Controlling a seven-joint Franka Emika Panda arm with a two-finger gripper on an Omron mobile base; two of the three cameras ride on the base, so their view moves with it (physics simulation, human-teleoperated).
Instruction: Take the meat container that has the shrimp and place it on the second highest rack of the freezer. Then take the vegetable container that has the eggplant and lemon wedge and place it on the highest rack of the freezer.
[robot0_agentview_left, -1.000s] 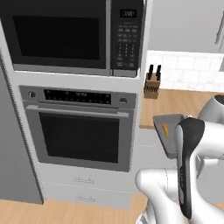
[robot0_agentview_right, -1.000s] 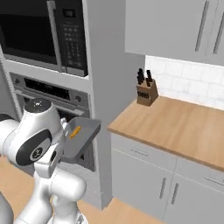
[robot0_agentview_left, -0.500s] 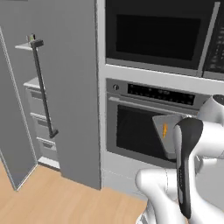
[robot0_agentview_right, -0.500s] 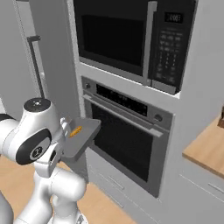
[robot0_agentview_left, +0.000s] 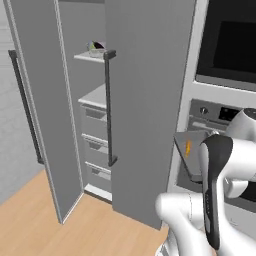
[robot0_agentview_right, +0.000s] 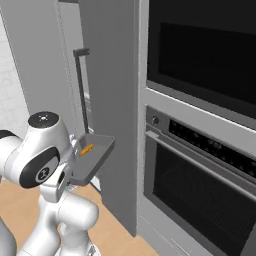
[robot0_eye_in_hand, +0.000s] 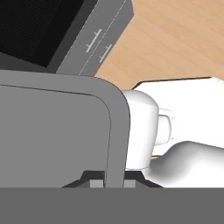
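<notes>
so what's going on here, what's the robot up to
The robot arm carries the meat container, gripper shut on its rim, with the shrimp lying inside. It faces the freezer, whose door stands open, with the oven alongside. The tray is not yet on any shelf; something already sits on the highest rack.
</notes>
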